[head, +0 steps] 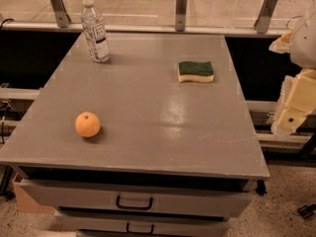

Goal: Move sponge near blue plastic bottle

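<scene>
First swing claw (290, 113), right of tabletop (148, 107), open, over sponge (196, 71); pinch squarely, carry beside blue plastic bottle (95, 31).

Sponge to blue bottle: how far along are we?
Done: nothing yet. The sponge lies at the right rear of the table, well apart from the blue plastic bottle, which stands upright at the left rear. In hand: nothing; the gripper hangs beyond the table's right edge, not touching the sponge. Left: reach, grasp, carry the sponge leftward and set it beside the bottle.
</scene>
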{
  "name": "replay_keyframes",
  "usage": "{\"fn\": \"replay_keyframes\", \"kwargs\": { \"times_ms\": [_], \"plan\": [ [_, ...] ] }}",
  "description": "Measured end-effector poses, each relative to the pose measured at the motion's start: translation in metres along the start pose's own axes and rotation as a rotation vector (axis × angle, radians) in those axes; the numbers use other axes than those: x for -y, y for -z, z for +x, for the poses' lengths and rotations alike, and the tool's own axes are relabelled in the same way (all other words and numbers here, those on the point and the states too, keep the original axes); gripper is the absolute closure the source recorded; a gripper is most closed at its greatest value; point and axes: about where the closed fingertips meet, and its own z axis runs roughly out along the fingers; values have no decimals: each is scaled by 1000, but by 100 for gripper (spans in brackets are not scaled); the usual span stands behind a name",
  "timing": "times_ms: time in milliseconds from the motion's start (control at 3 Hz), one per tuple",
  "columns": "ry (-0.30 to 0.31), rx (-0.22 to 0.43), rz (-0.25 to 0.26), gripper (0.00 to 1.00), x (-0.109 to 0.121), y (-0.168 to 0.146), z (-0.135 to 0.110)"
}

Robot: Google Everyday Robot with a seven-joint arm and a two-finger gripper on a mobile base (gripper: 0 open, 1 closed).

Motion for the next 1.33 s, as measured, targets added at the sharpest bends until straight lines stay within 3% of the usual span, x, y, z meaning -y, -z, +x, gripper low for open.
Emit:
{"fn": "replay_keyframes", "kwargs": {
  "times_ms": [333,667,1000,1333],
  "plan": [
    [0,0,0,0,0,0,0],
    [13,47,-10,0,19,-25,-10],
    [50,118,-6,0,61,-78,-37],
    [42,214,5,0,110,-127,-70]
  ]
}}
